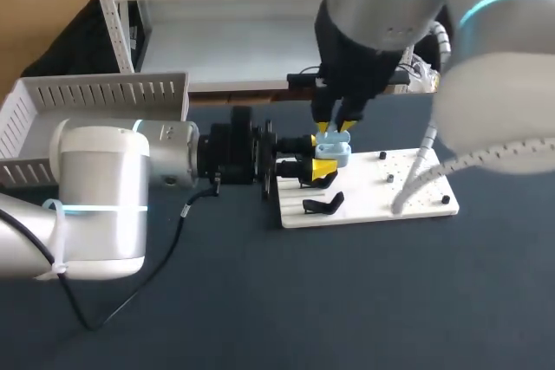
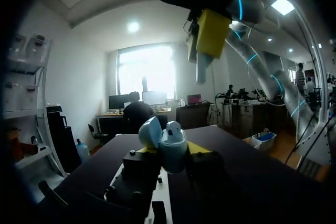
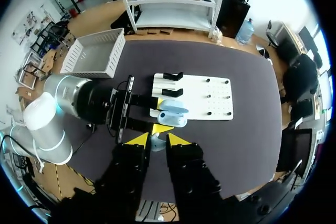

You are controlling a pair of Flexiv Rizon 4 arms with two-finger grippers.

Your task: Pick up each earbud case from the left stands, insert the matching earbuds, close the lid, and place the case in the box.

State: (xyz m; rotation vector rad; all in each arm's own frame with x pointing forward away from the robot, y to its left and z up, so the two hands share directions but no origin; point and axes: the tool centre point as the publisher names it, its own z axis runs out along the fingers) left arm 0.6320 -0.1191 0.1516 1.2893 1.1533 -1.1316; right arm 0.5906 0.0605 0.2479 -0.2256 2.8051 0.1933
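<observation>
Obscured items: box (image 1: 104,93), near wall hidden behind left arm (image 1: 113,188), left end cut by the head view's edge; earbud case (image 2: 170,148), lower body covered by the clamping left gripper (image 2: 173,155); earbud (image 3: 157,144), mostly hidden between right gripper (image 3: 157,139) tips, shape too small to tell; right arm (image 1: 486,84), blurred, cut off at that view's top and right edges.

Mostly smooth plastic over a dark matt table, as far as I can see.
The earbud case (image 2: 173,148) looks like pale blue plastic, smooth with a soft shine, and the earbud (image 2: 201,72) has the same look. The fingertips (image 2: 212,32) of my right gripper (image 3: 157,139) are yellow and matt; rubber or plastic, I cannot tell. The board (image 1: 408,197) is white, smooth and matt, and the small stands (image 1: 323,205) on it are black plastic with a little gloss. The shell of my left arm (image 1: 104,188) is glossy light grey. The table (image 1: 347,301) is dark and matt, a little rough like cloth. The basket (image 1: 95,93) seems to be white plastic.
</observation>
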